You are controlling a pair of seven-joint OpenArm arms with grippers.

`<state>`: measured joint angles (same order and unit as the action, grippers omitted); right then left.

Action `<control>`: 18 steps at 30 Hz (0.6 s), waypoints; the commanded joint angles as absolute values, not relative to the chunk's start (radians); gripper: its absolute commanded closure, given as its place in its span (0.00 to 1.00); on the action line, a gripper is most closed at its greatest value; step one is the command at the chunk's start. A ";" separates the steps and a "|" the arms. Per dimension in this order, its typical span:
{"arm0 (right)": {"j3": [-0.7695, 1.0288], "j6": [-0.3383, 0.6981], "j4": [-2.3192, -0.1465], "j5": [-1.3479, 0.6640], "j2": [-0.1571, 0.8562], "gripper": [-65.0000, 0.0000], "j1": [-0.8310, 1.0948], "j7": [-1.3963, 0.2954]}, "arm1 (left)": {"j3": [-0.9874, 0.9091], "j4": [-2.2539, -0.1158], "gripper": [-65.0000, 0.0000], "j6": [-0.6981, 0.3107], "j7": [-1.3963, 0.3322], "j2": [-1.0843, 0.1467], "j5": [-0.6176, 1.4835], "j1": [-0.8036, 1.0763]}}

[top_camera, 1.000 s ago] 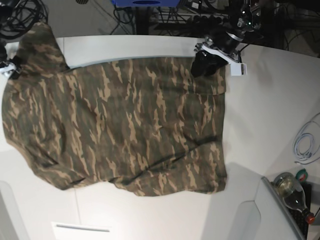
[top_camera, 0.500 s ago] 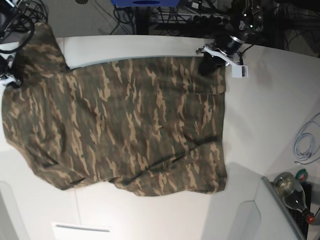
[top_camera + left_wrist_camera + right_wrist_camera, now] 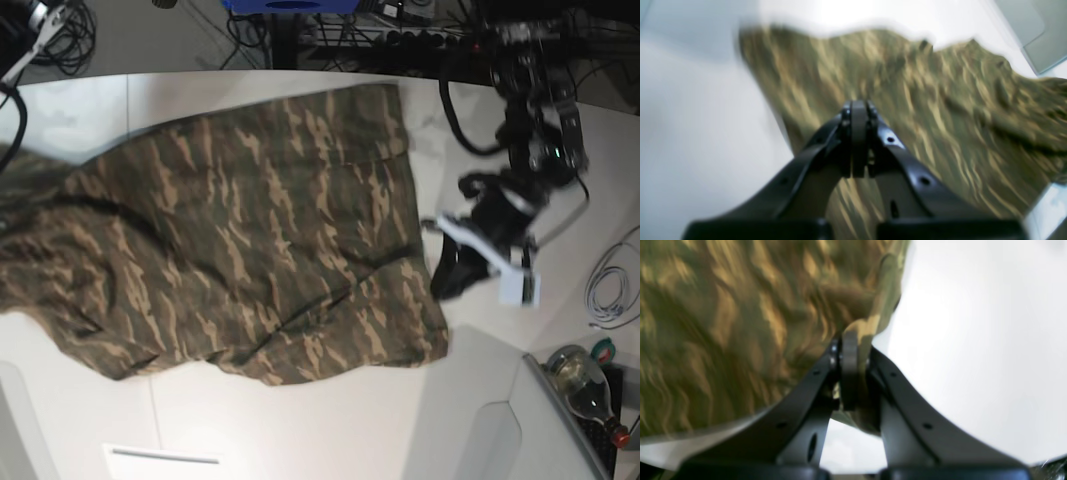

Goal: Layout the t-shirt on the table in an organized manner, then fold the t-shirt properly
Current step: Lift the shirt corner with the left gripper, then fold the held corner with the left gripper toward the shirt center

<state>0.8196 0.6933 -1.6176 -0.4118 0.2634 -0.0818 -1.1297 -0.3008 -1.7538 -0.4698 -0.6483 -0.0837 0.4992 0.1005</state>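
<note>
**Base view: both grippers closed, a shirt not yet laid flat**

Base view, lower right of the frame, a bottle [image 3: 580, 378] and a coiled white cable [image 3: 610, 290] sit at the table's [image 3: 300, 430] edge. Just above them the left gripper [image 3: 447, 281] hangs beside the t-shirt's [image 3: 230, 240] right-hand edge; its wrist camera shows the jaws pressed together above the camouflage cloth, and whether any fabric is caught between them cannot be told through the blur. Across the middle the shirt lies spread but skewed, with folds and a buckled lower hem, and runs off the left edge of the frame. The right gripper [image 3: 853, 350] is outside the base frame; its own wrist camera shows it pinching a folded edge of the shirt, white table beyond.

Judging from this, the laying-out step is unfinished. To do it well, both arms should draw their corners apart evenly, keeping the cloth low and taut so it settles without ridges, square to the table edge. Uneven pulling risks dragging the whole shirt sideways.
</note>
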 commanded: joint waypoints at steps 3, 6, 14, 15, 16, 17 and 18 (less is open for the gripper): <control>0.745 0.693 -1.661 -0.394 0.346 1.00 -0.188 -1.170 | -0.302 -1.790 1.00 -0.452 -0.716 -0.085 0.516 -0.044; 0.714 0.693 -1.664 -0.337 0.349 1.00 -0.226 -1.202 | -0.292 -1.791 1.00 -0.435 -0.780 -0.077 0.519 -0.084; 0.714 0.693 -1.639 -0.303 0.255 1.00 -0.082 -1.086 | -0.254 -1.728 1.00 -0.435 -0.779 -0.028 0.519 0.166; 0.714 0.693 -1.639 -0.302 0.242 1.00 -0.065 -1.072 | -0.252 -1.698 1.00 -0.435 -0.779 -0.024 0.526 0.196; 0.714 0.693 -1.639 -0.302 0.229 1.00 -0.051 -1.063 | -0.237 -1.673 0.95 -0.444 -0.779 -0.019 0.527 0.222; 0.714 0.693 -1.639 -0.302 0.220 1.00 -0.036 -1.053 | -0.199 -1.643 0.86 -0.466 -0.771 -0.013 0.527 0.243; 0.714 0.691 -1.639 -0.302 0.214 1.00 -0.022 -1.046 | -0.165 -1.621 0.80 -0.493 -0.745 -0.012 0.526 0.260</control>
